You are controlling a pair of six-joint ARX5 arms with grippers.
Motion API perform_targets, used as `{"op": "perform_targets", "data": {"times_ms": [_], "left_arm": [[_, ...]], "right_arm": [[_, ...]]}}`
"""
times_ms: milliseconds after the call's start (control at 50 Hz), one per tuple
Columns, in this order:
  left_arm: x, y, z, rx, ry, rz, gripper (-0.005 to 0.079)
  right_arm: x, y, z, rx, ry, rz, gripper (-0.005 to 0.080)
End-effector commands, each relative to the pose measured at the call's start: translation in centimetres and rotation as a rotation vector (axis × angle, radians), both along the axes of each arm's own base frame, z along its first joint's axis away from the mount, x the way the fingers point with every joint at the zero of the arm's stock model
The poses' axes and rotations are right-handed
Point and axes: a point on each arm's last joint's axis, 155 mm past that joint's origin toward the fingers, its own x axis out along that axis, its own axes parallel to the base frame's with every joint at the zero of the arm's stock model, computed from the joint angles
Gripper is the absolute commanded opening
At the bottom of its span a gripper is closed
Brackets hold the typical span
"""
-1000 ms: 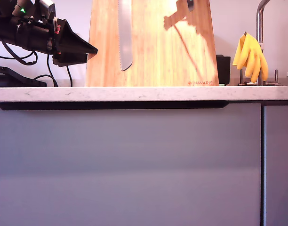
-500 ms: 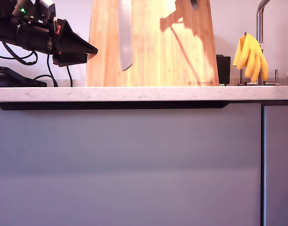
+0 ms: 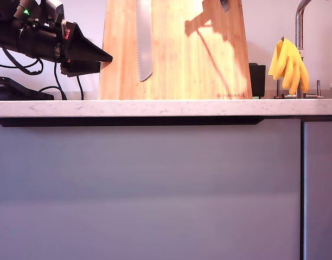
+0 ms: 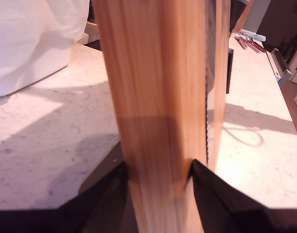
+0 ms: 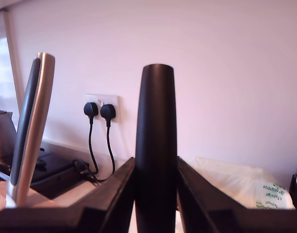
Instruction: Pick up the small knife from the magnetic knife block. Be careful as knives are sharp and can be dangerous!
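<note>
The magnetic knife block point(image 3: 182, 59) stands on the worktop, a tall bamboo slab. My first gripper point(image 3: 105, 57), at the exterior view's left, is shut on the block's side edge; the wood point(image 4: 153, 97) fills the gap between its fingers point(image 4: 109, 194). Only the small knife's tip point(image 3: 224, 5) shows, at the block's top. Its shadow falls on the wood below. My second gripper point(image 5: 156, 165) is out of the exterior view and shut on the knife's black handle point(image 5: 156, 126). The serrated bread knife point(image 3: 144, 43) hangs on the block's face.
The bread knife's silver and black handle point(image 5: 29, 126) stands beside the held handle. Yellow gloves point(image 3: 288, 62) hang by a tap point(image 3: 300, 21) at the exterior view's right. Behind the block are a black box point(image 3: 257, 79), a white bag point(image 4: 37, 39) and wall plugs point(image 5: 100, 109).
The small knife's tip has risen and shifted slightly toward the exterior view's right, and its shadow on the block moved slightly left and down. My first gripper has stayed still.
</note>
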Motion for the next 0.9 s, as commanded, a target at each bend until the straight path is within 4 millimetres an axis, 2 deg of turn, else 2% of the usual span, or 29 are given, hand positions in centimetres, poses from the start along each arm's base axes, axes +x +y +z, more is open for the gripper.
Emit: {"op": "perform_targets", "data": {"times_ms": [0, 880], "left_arm": [[-0.4, -2.4, -0.6, 0.007, -0.025, -0.047, -0.0020], [-0.4, -2.4, -0.7, 0.008, -0.017, -0.047, -0.0020]], "right_arm": [[-0.2, 0.2, 1.1, 0.016, -0.030, 0.006, -0.0013], [-1.8, 0.4, 0.8, 0.037, 0.057, 0.050, -0.0013]]}}
